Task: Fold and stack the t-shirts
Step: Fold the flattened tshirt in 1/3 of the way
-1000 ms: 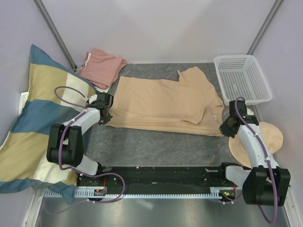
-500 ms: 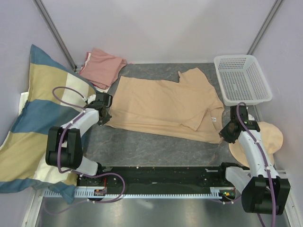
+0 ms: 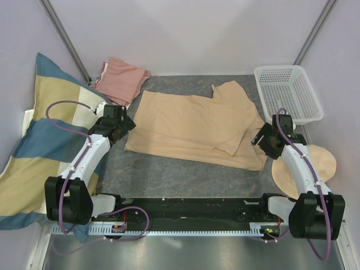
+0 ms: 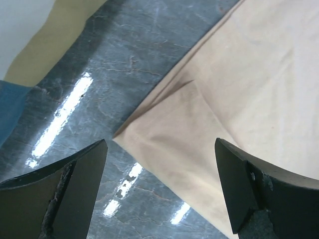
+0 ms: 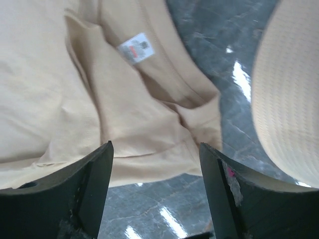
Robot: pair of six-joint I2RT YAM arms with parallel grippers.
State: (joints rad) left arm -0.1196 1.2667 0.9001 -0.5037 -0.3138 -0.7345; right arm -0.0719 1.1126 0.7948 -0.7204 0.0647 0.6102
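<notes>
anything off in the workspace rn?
Tan t-shirt lies askew mid-table, folded unevenly: one sleeve juts out at the far edge and its near-left corner is doubled over. Pink t-shirt sits loosely bunched in the far-left corner. Nothing spilled or damaged.

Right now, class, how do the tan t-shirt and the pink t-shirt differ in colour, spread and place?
Colour: the tan t-shirt is peach-beige, the pink t-shirt salmon. Spread: the tan t-shirt lies wide and mostly flat; the pink t-shirt is a small bundle. Place: the tan t-shirt lies in the middle; the pink t-shirt sits in the far left corner. Both are soft cloth.
</notes>
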